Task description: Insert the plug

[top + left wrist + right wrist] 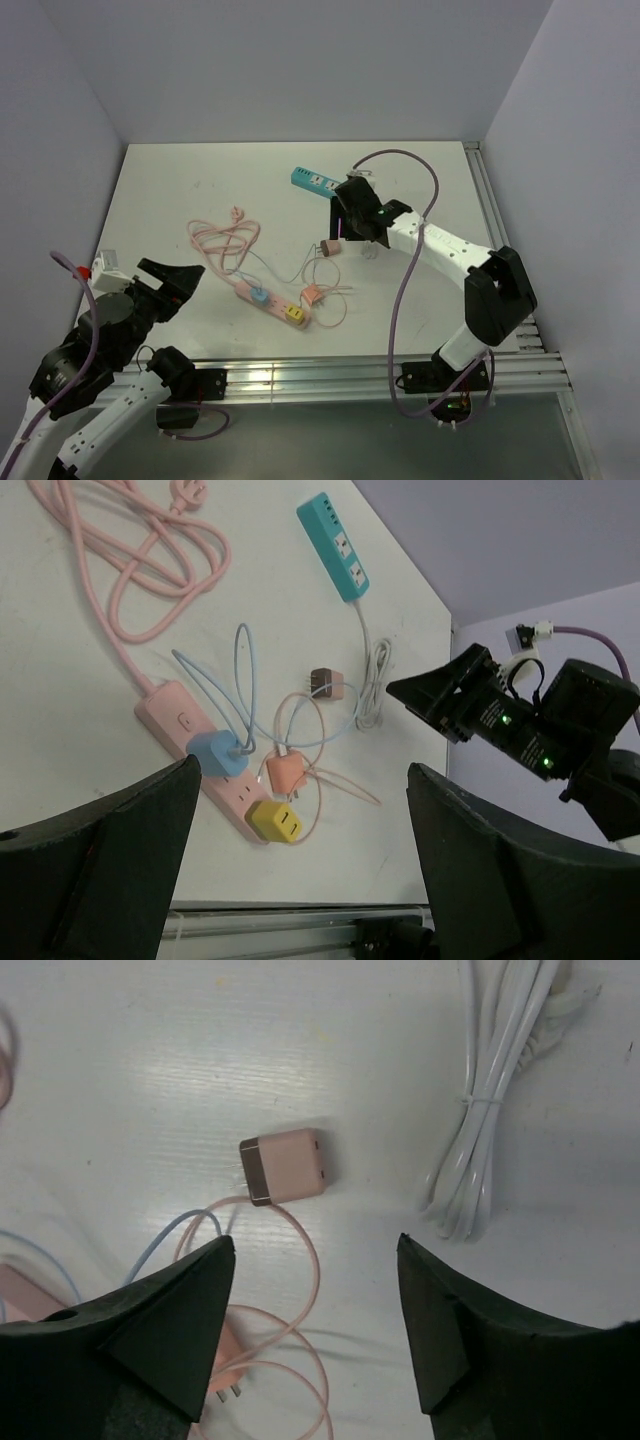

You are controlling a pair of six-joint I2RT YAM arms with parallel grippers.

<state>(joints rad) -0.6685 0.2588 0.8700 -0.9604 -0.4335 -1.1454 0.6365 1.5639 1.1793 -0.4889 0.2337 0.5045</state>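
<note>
top external: the right gripper [350, 232] hangs over the middle of the table [160, 190], just up and right of the loose pink plug [331, 248]. the plug lies flat on the table with nothing touching it. the teal power strip [315, 181] sits above it, toward the far edge. lower left of the plug is the pink power strip [272, 304], lying on a diagonal with a blue plug [258, 295] and a yellow plug [295, 316] on it. a salmon plug [313, 293] rests just beside its right end. the pink cord [225, 238] loops at centre left. the left gripper [190, 285] is at lower left, its jaws spread and holding nothing.

left wrist: both of my left fingers [100, 860] frame the lower corners, wide apart with only the table between them. the pink strip runs through the lower middle. the loose plug is at centre (brown face turned up-left), and a bundled white cord [375, 685] lies right beside it.

right wrist: the loose plug is at centre frame, prongs pointing left, above the gap between the dark fingers [500, 1340]. those fingers stand well apart and grip nothing. a thin pink cable [305, 1260] curls down from the plug. the white cord bundle fills the upper right, apart from the plug.
</note>
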